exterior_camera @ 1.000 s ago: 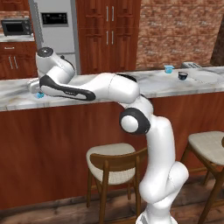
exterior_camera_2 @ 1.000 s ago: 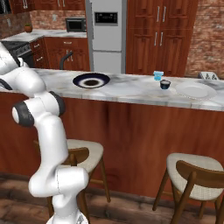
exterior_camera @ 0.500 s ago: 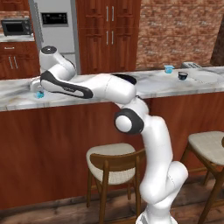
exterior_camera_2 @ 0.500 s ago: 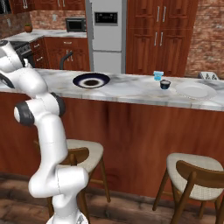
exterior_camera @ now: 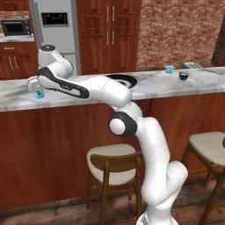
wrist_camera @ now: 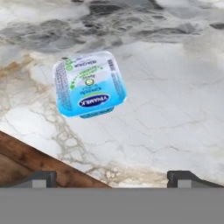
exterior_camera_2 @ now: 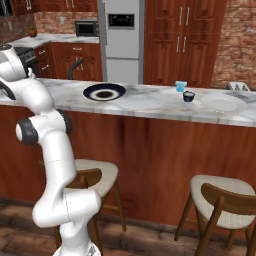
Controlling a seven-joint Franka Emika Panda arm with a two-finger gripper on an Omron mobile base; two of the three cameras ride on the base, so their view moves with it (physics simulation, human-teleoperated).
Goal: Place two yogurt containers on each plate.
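Observation:
A light-blue yogurt container [wrist_camera: 89, 84] with a printed lid lies on the marble counter near its wooden front edge. My gripper [wrist_camera: 113, 178] hovers over it, open and holding nothing. The cup sits ahead of the fingertips [wrist_camera: 40, 178], left of centre. In the left base view the gripper [exterior_camera: 34, 88] is at the counter's far left, just above that yogurt container [exterior_camera: 39, 94]. A second yogurt container [exterior_camera_2: 180, 86] stands far to the right. The dark plate [exterior_camera_2: 104, 92] sits mid-counter and the pale plate [exterior_camera_2: 223, 103] lies at the right end; both are bare.
A small black round cup [exterior_camera_2: 188, 96] stands between the second yogurt container and the pale plate. My arm [exterior_camera: 88, 90] stretches low across the counter in front of the dark plate [exterior_camera: 125, 79]. Stools [exterior_camera: 115, 162] stand below the counter.
The hand has shifted slightly above the left-end yogurt container. The jaws have stayed wide apart, and nothing on the counter has moved.

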